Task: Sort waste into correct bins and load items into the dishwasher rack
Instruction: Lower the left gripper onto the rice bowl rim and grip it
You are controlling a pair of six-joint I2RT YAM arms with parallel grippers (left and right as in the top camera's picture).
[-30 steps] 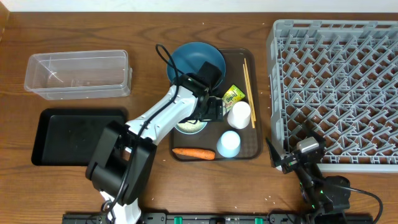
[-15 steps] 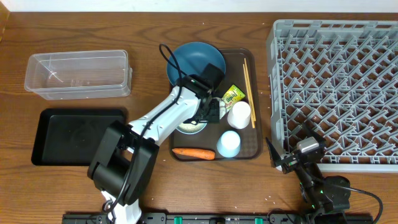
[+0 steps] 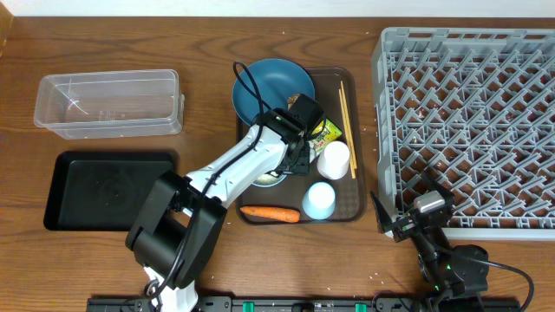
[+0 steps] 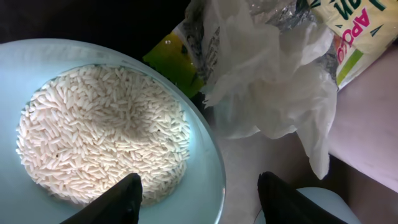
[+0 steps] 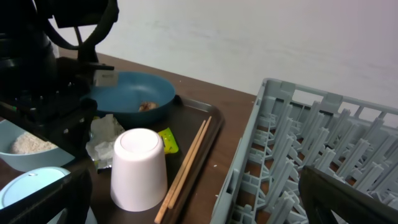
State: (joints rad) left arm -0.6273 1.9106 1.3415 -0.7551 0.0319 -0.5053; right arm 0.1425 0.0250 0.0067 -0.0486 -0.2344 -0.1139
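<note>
1. Overhead, the left arm [image 3: 238,165] is reaching across the brown serving tray [image 3: 347,212], with its end hanging between the pale-blue bowl [image 3: 264,179] and the whitish cup [image 3: 333,159]. The clear tub [image 3: 108,104] and the black tray [image 3: 113,191] are lying close together to the left on the surface [image 3: 208,52]. The right arm [image 3: 442,251] is sitting beside a corner of the dishwasher rack [image 3: 468,121].
2. From the left wrist, the left fingers [image 4: 124,199] are standing spread and gripping nothing. The crumpled white paper [image 4: 273,93] is lying just beside the bowl of white rice grains [image 4: 99,143], overlapping the yellow-green wrapper [image 4: 357,28]. The paper is probably very light and soft and will likely collapse under a pinch. Its bunched middle looks a safer hold than the thin trailing flap, and a hold there keeps clear of the wrapper beneath.
3. From the right wrist, the right fingers [image 5: 43,199] are standing apart and holding nothing, facing the cup, the wooden chopsticks [image 5: 186,162] and the rack.
</note>
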